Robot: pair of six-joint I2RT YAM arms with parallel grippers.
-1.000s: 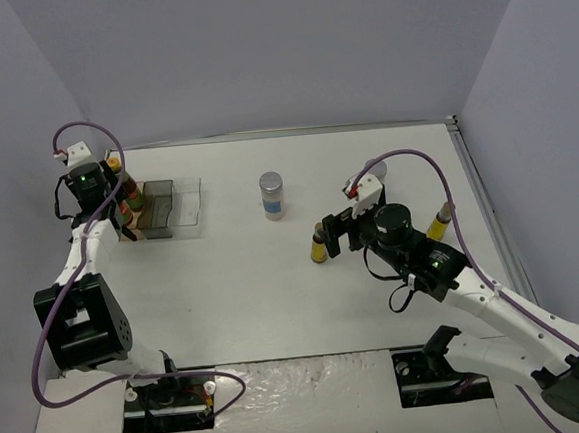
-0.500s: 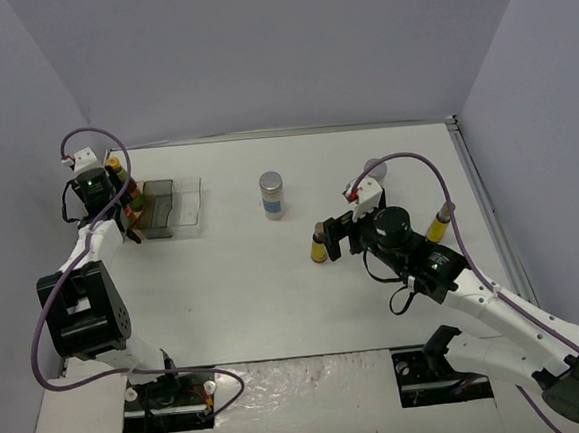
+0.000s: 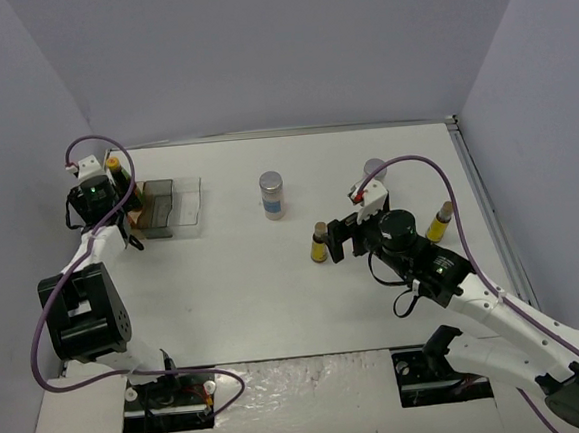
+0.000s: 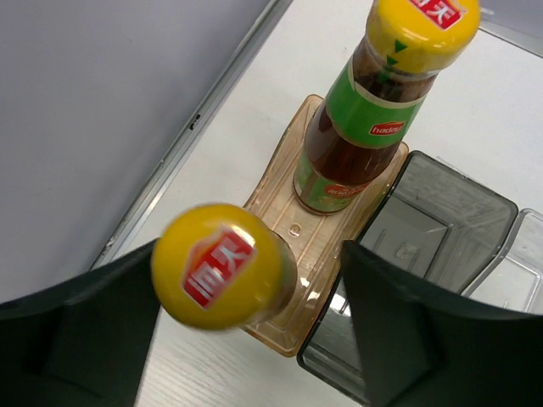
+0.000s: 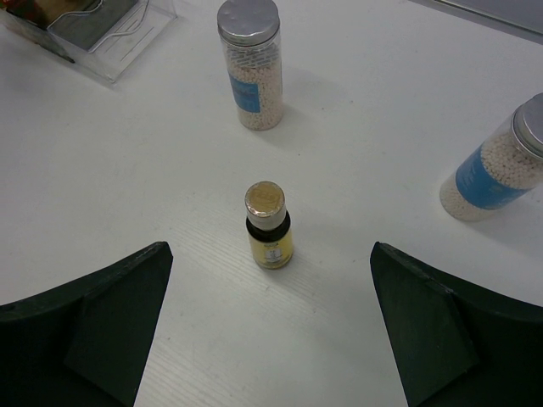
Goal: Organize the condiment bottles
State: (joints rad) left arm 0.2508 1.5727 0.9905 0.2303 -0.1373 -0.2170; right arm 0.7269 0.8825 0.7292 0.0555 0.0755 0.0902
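Observation:
In the left wrist view a dark bottle with a yellow cap point(image 4: 222, 264) stands between the fingers of my left gripper point(image 4: 250, 284). The gripper is open, with a clear gap on the bottle's right side. A second yellow-capped bottle with a green label point(image 4: 363, 110) stands behind it in the amber slot point(image 4: 284, 182). From above, my left gripper point(image 3: 127, 211) is at the rack's point(image 3: 176, 207) left end. My right gripper point(image 5: 270, 254) is wide open, and a tiny yellow-labelled bottle point(image 5: 270, 229) stands upright just beyond its fingertips. Two white silver-lidded jars point(image 5: 249, 64) point(image 5: 505, 165) stand farther off.
Dark clear compartments point(image 4: 441, 225) adjoin the amber slot on the right. The left wall point(image 4: 102, 102) runs close beside the rack. Another small yellowish bottle point(image 3: 437, 222) stands to the right of my right arm. The table's right edge rail point(image 3: 484, 201) lies beyond it.

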